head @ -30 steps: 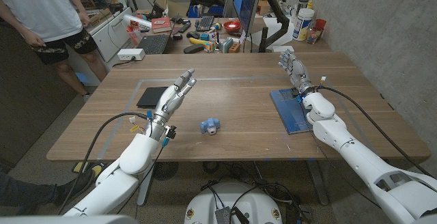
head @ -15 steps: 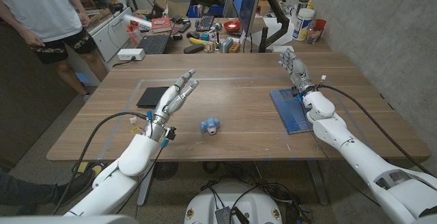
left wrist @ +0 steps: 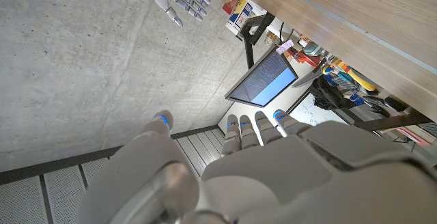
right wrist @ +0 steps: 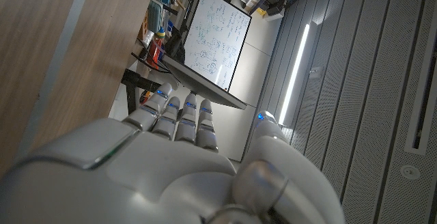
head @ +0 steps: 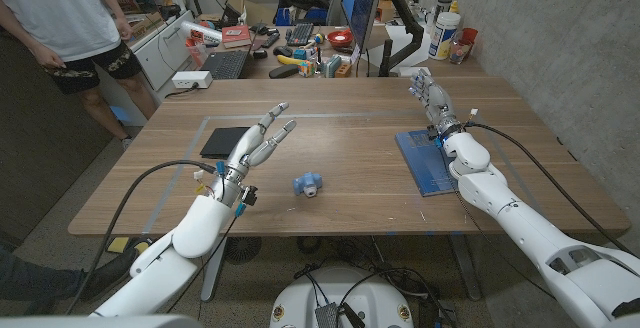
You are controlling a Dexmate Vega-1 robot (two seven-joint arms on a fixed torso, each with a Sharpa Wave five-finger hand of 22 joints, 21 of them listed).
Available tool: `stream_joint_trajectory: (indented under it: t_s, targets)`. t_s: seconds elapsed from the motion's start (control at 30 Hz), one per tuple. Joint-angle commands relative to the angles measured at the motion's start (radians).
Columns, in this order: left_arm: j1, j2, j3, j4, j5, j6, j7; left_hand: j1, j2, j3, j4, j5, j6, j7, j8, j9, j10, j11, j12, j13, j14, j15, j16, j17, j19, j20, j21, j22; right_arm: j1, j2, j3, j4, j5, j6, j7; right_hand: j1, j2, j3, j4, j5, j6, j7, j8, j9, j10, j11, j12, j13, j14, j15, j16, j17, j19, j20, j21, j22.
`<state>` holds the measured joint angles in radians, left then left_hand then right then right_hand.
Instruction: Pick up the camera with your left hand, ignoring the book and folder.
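My left hand (head: 262, 140) has drifted a little to the right over the last second, fingers spread and holding nothing, raised above the worktop (head: 350, 183). The small blue camera (head: 308, 184) sits on the wood just beside and nearer to me than that hand, not touched. The black book (head: 223, 142) lies to the hand's left. My right hand (head: 429, 97) is up at the far end of the blue folder (head: 428, 161), fingers extended, empty.

Glossy white arm shells, black cables, silver-grey robot hand (head: 262, 138), blue-ringed fingertips (left wrist: 162, 119)
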<state>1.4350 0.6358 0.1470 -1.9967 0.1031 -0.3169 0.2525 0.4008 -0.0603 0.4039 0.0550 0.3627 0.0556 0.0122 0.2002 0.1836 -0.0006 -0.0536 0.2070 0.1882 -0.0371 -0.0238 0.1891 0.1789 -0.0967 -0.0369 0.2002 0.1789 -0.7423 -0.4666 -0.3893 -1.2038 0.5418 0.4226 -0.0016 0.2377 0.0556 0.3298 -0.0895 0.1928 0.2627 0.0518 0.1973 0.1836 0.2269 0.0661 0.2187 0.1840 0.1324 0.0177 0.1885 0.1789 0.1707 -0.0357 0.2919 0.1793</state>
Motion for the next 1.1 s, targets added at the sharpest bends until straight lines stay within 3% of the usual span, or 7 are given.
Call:
stream_joint_trajectory:
  t_s: [0.03, 1.1]
  targets:
    - [0.025, -0.004, -0.029, -0.056, 0.074, 0.047, 0.002, 0.015, -0.002, -0.002, -0.007, 0.003, 0.008, 0.003, 0.007, 0.004, 0.004, -0.001, 0.002, 0.003, 0.0, 0.0, 0.003, 0.006, -0.001, -0.012, 0.002, 0.002, 0.008, 0.007, -0.004, 0.013, -0.008, 0.006, -0.006, -0.001, 0.003, 0.003, -0.006, 0.004, 0.008, 0.004, 0.0, 0.005, 0.01, 0.0, -0.002, 0.001, 0.006, -0.001, 0.0, 0.005, 0.01, -0.02, -0.002, 0.002]
    - [0.037, -0.023, -0.03, -0.123, 0.191, 0.116, -0.025, 0.026, -0.001, -0.004, -0.012, 0.002, 0.02, 0.005, 0.009, 0.005, 0.018, -0.007, 0.005, 0.003, 0.012, -0.003, 0.006, 0.006, 0.001, -0.009, 0.002, 0.002, -0.001, 0.01, 0.009, 0.016, 0.006, 0.024, -0.008, -0.003, 0.003, 0.001, -0.007, 0.003, 0.008, 0.003, -0.001, 0.006, 0.01, 0.001, -0.003, 0.001, 0.008, 0.0, 0.001, 0.005, 0.014, -0.02, -0.011, 0.002]
